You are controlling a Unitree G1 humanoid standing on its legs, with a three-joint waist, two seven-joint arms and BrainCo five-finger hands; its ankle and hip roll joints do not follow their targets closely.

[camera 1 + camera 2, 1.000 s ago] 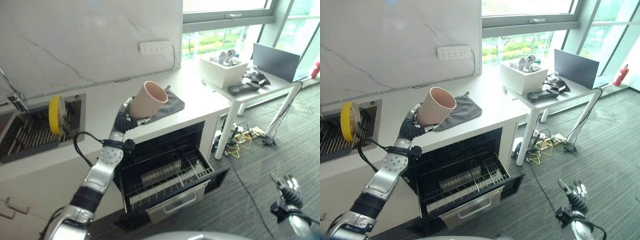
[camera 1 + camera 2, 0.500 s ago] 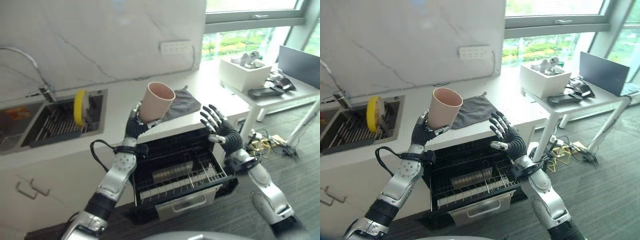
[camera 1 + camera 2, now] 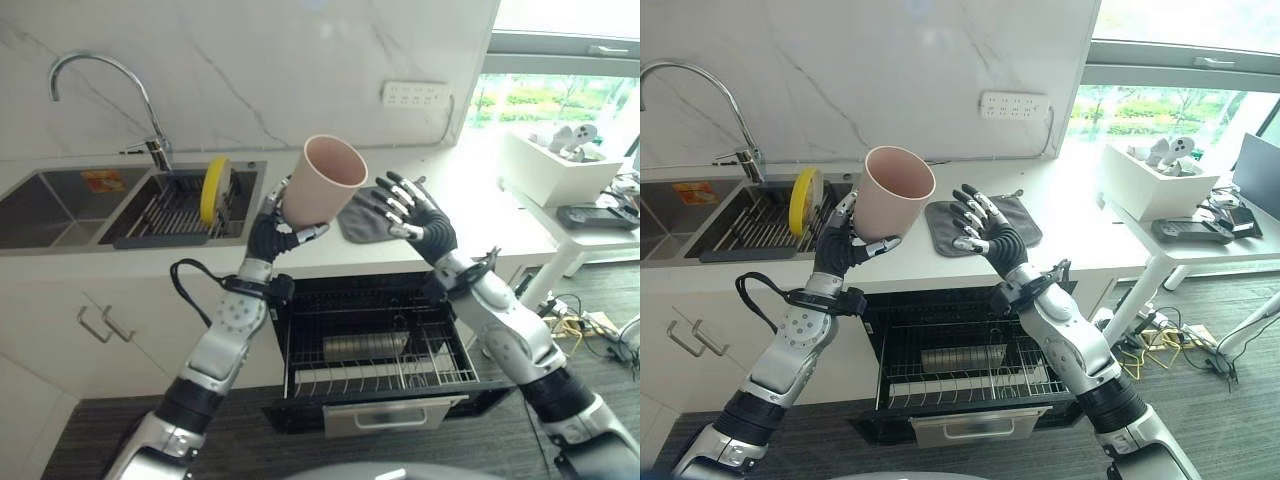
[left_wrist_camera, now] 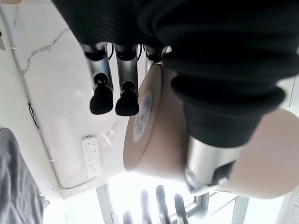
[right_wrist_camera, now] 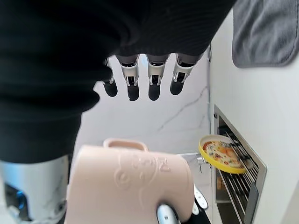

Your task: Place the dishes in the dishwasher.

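The pale pink plastic cup (image 3: 322, 181), at upper centre of the frame, is held in the left hand (image 3: 270, 230), whose fingers curl round its base. Its long axis tilts, mouth up and toward the upper right. The right hand (image 3: 420, 218) hovers just beside it on the frame's right, fingers spread wide and holding nothing; it seems placed to receive the cup. Below both, at lower centre, the black open dishwasher with its wire rack (image 3: 380, 360) waits. No writing can be read.
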